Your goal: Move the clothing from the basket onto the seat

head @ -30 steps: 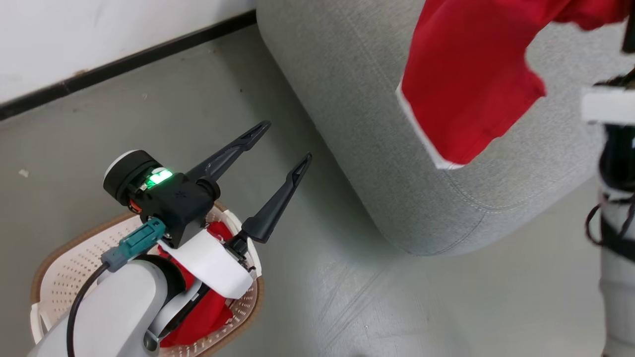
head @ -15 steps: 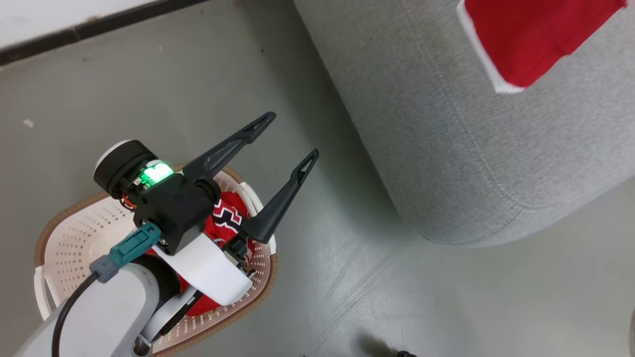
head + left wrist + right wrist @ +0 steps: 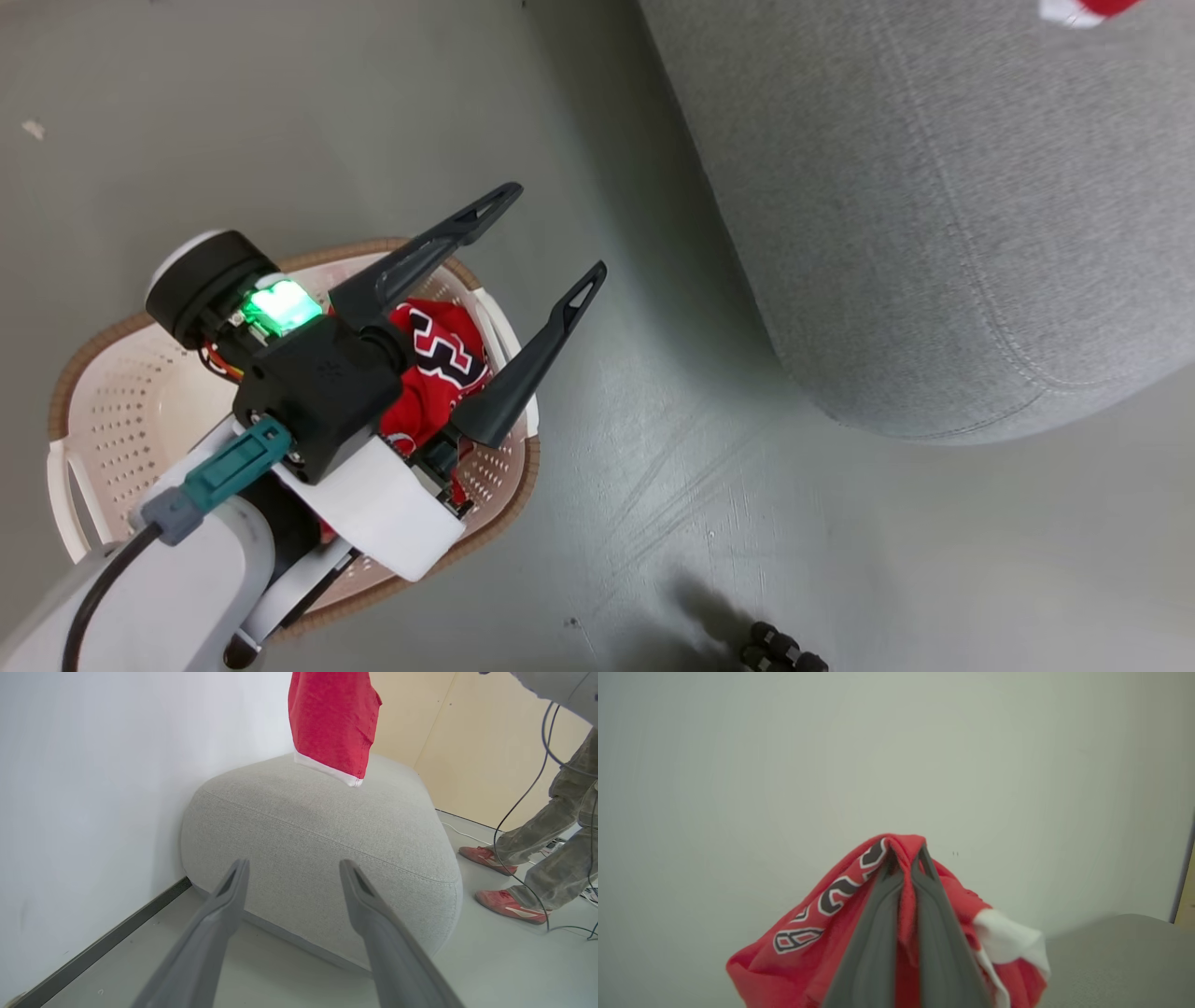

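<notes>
- As I look down through the head view, the basket (image 3: 140,411) sits on the floor (image 3: 653,523) at 8 o'clock, and the seat (image 3: 934,233) fills the 2 o'clock quarter, well apart from it.
- My left gripper (image 3: 551,233) hangs over the basket's 3 o'clock edge with its fingers spread wide and nothing between them, pointing toward 1 o'clock.
- A crumpled jersey (image 3: 439,355) with dark-and-white lettering lies inside the basket, against the wall at its 3 o'clock side, partly hidden under my left wrist.
- From the left wrist view, the same gripper (image 3: 294,865) points at the seat (image 3: 303,826), which stands against a white wall (image 3: 93,788).
- In that view a red garment (image 3: 331,723) with a white hem hangs at 12 o'clock over the seat; I cannot tell whether the hem touches the cushion.
- In the head view only its corner (image 3: 1074,9) shows, at 1 o'clock over the seat.
- My right gripper (image 3: 906,851) is closed tight on a fold of the red garment (image 3: 831,924), which drapes down both sides of the fingers and shows dark-and-white lettering at 8 o'clock and white trim at 4 o'clock.
- Part of the seat (image 3: 1125,961) shows at 4 o'clock in the right wrist view.
- A person (image 3: 551,826) in red shoes (image 3: 509,903) stands at 3 o'clock in the left wrist view, beyond the seat, with a dark cable (image 3: 514,812) hanging in front of the legs.
</notes>
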Robot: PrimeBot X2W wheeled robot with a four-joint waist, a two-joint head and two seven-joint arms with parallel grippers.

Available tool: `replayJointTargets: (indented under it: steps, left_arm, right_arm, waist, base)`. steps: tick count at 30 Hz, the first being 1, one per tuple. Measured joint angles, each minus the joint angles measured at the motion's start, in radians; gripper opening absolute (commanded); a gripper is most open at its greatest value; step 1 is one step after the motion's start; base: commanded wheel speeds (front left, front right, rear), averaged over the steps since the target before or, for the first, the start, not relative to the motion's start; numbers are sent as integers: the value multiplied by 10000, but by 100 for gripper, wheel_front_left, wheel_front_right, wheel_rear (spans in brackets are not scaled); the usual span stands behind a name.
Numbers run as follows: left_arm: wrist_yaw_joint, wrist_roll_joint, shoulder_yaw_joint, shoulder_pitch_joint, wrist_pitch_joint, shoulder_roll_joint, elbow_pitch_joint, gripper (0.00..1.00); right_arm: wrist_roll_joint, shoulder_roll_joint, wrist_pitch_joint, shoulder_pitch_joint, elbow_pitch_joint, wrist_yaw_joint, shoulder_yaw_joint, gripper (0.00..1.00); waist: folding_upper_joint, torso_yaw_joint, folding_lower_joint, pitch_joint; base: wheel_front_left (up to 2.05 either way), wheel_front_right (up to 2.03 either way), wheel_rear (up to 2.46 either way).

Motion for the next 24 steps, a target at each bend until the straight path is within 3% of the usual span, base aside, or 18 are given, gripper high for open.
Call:
replayJointTargets:
  steps: [7,15,24]
  left_arm:
    - [-2,4,73,-243,326,190,-291,100]
    - [-17,15,115,-508,614,322,-529,100]
    - [-98,88,276,-818,702,529,-658,100]
  right_arm:
    - [-456,-332,98,-277,794,2,-681,0]
    - [-980,42,353,-116,2527,2,-1942,0]
    - [-1496,339,805,-461,3467,2,-2472,0]
  waist:
    - [0,121,0,610]
    - [0,209,0,1267]
    - [0,318,0,1821]
  base:
    - [0,0,0]
    - [0,0,0]
    - [0,0,0]
